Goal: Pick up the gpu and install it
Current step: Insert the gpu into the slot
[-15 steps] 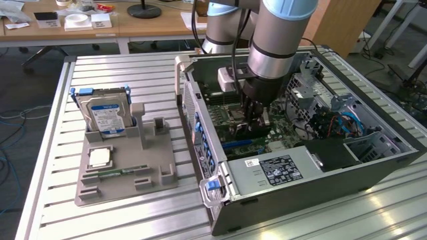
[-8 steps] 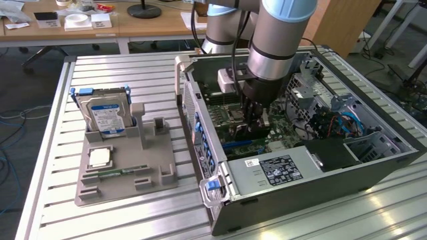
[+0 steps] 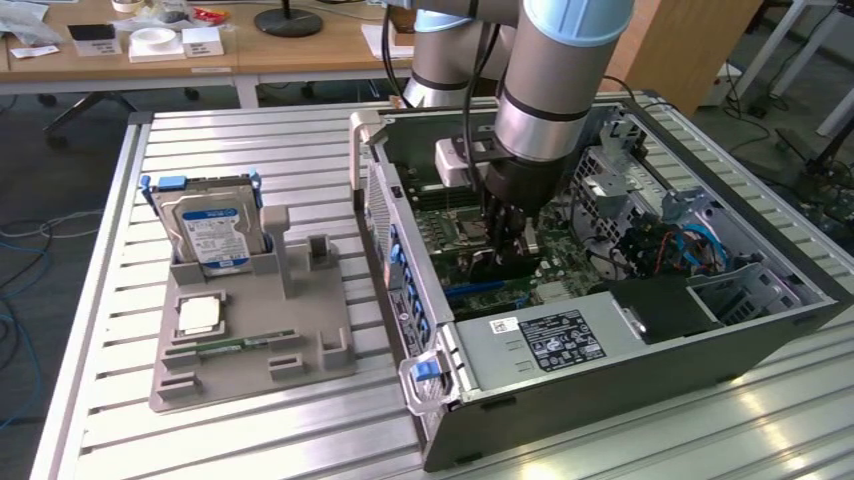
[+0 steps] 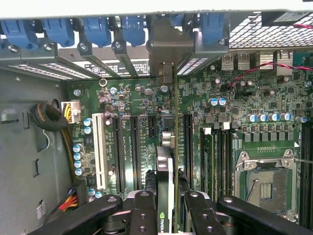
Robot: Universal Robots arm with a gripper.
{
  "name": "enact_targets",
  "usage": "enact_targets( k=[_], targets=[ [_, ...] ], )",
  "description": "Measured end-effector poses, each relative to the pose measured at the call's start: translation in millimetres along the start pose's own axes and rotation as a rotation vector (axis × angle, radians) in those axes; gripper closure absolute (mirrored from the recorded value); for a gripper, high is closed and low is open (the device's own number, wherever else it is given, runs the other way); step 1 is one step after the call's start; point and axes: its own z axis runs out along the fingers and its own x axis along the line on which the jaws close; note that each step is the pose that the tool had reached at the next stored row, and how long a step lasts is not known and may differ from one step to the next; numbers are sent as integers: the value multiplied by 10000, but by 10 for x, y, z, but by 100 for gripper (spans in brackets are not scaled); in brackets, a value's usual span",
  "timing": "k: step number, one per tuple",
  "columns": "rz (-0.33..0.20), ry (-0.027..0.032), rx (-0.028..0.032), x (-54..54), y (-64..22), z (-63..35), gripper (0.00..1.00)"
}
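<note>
I have the end effector [image 4: 168,204] clamped on the gpu [image 4: 165,166], edge-down over the motherboard [image 4: 127,105] slots, inside the case [image 3: 747,345], 3 o'clock from the parts holder [image 3: 254,345]. Pickup done. Whether it is seated, I cannot tell.

Dark gpu [image 4: 166,171], gripped edge-on by the pincer [image 4: 168,208], at the motherboard slots [image 4: 133,147]

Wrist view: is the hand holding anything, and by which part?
The hand grips the gpu by its upper long edge, clamped across its two flat faces.
</note>
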Motion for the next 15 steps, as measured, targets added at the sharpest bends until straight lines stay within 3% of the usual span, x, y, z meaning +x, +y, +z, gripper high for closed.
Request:
enact_targets(
  k=[15],
  targets=[
    [-1,-4,0,1,-4,55,73]
  ],
)
